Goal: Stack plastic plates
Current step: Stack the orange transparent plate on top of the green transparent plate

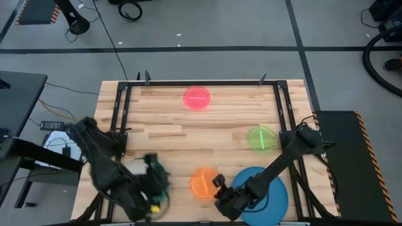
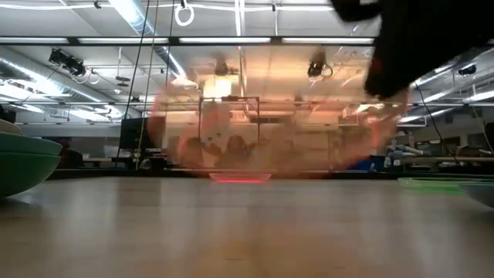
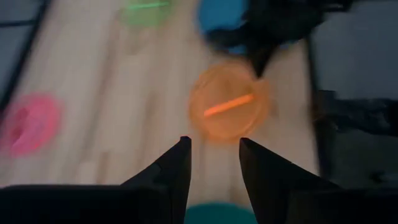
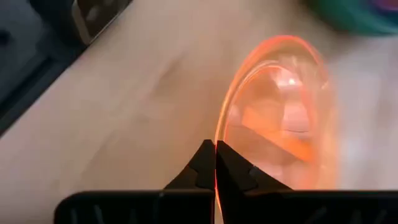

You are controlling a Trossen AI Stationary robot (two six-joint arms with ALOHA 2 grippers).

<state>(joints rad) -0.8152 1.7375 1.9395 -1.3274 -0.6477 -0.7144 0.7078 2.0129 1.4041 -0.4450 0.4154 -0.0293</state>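
Note:
The small translucent orange plate [image 1: 203, 183] sits near the table's near edge, tilted up, and fills the low view [image 2: 278, 116]. My right gripper [image 1: 220, 188] is shut on its rim. My left gripper [image 3: 214, 155] is open at the near left, above a teal and green stack of plates [image 1: 157, 171], whose teal top [image 3: 217, 214] shows between the fingers. That stack also shows at the left of the low view [image 2: 23, 162]. The large blue plate [image 1: 267, 191] lies flat under my right arm. The small pink plate [image 1: 197, 98] and the small green plate [image 1: 260, 138] lie flat farther back. My right gripper pinches the orange plate's thin rim [image 4: 217, 134] between its two fingers, which come in from the table's right, near side. The plate is tilted, with the held rim raised. Whether its far rim [image 2: 231, 176] rests on the table I cannot tell.
A dark metal frame [image 1: 201, 83] runs around the wooden tabletop. Bare wood [image 1: 188, 135] lies in the middle of the table, between the pink plate and the orange one. The room shows beyond the far edge.

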